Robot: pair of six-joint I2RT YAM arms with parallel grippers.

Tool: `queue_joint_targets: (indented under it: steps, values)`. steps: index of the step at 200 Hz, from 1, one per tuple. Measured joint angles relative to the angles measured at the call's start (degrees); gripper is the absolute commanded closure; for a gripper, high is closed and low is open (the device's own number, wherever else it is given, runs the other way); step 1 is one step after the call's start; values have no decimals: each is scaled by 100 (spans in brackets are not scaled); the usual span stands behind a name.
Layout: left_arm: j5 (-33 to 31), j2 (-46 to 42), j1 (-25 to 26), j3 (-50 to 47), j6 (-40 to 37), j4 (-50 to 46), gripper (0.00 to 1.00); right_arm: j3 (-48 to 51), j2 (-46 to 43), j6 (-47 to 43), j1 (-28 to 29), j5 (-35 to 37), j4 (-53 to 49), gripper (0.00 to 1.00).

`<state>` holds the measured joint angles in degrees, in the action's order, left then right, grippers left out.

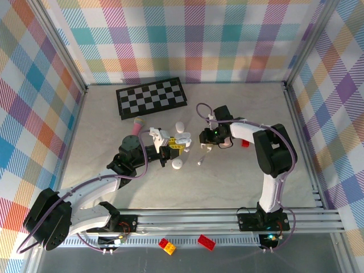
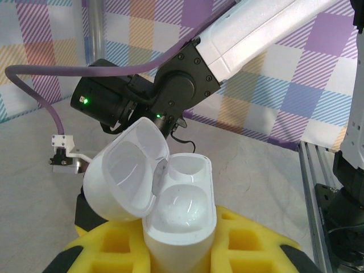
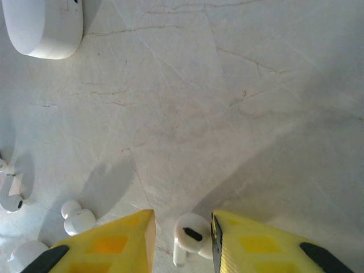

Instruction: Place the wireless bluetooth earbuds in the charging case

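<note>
The white charging case [image 2: 181, 219] stands upright with its lid [image 2: 126, 170] swung open to the left and both wells empty. My left gripper [image 2: 179, 253] is shut on the case's body, its yellow fingers on either side; from above the left gripper [image 1: 169, 149] sits mid-table with the case [image 1: 182, 139]. My right gripper [image 3: 182, 239] is open and points down at the table. One white earbud [image 3: 192, 233] lies between its yellow fingers, against the right one, with a gap to the left one. More earbuds [image 3: 77, 219] lie at the lower left.
A closed white case [image 3: 42, 25] lies at the top left of the right wrist view. From above, another white case [image 1: 178, 164] lies just in front of the left gripper. A checkerboard [image 1: 151, 96] lies at the back, a pink object [image 1: 138, 125] left of centre and a red brick [image 1: 245, 143] by the right arm.
</note>
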<state>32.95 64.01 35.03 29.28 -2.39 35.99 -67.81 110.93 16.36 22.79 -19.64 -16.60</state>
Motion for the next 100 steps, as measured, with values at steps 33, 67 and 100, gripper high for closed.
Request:
queue_joint_targets:
  steps: [33,67,100]
  values:
    - [0,0,0,0,0,0,96,-2,48,-81,0,-50,46,67]
    - [0,2,0,0,0,0,96,-26,98,-109,-2,-85,59,64]
    - [0,2,0,0,0,0,96,-26,87,-149,0,-114,57,59]
